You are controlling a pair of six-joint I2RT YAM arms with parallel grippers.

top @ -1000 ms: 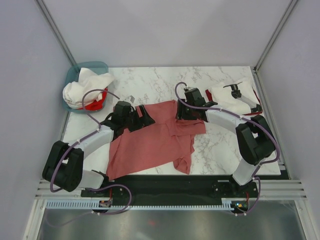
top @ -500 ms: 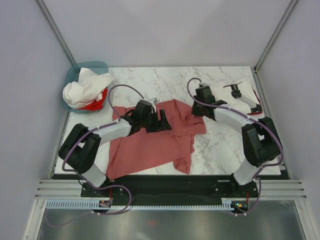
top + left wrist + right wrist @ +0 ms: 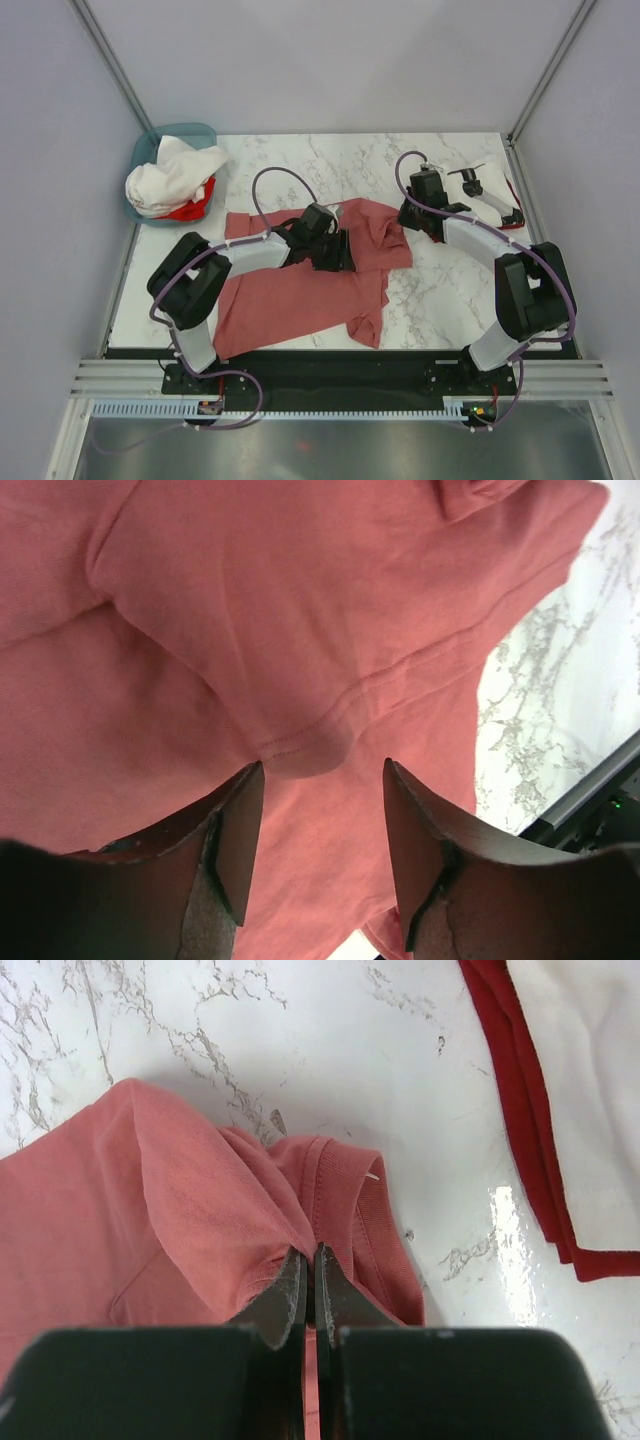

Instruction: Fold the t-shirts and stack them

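1. The right gripper (image 3: 308,1260) has its fingers pressed tight together on a pinched ridge of the salmon shirt (image 3: 120,1220). The grip is just beside the ribbed collar, which curves away at 1 o'clock of the tips in the right wrist view.
2. The left gripper (image 3: 320,810) has its fingers moderately apart with nothing clamped between them. A stitched hem of a folded-over layer of the same shirt runs across the gap at 12 o'clock of the tips. Whether the tips touch the cloth cannot be told.
3. Seen from above, the left gripper is over the middle of the shirt. The right gripper is at the shirt's 2 o'clock corner, where the cloth is gathered up into folds.
4. The salmon shirt lies in the middle of the marble table (image 3: 330,155). Its left part is spread flat, its right part is bunched and doubled over, and a sleeve trails toward 5 o'clock near the table's front edge.
5. At 2 o'clock on the table, just beyond the right gripper, a folded white shirt (image 3: 590,1080) lies on a folded red shirt (image 3: 512,1090). The red edges show along its side, and a dark mark (image 3: 468,180) sits on the white top.
6. At the 10 o'clock corner a teal basket (image 3: 147,148) holds a crumpled white shirt (image 3: 170,175). It is heaped over a bright red shirt (image 3: 190,212).
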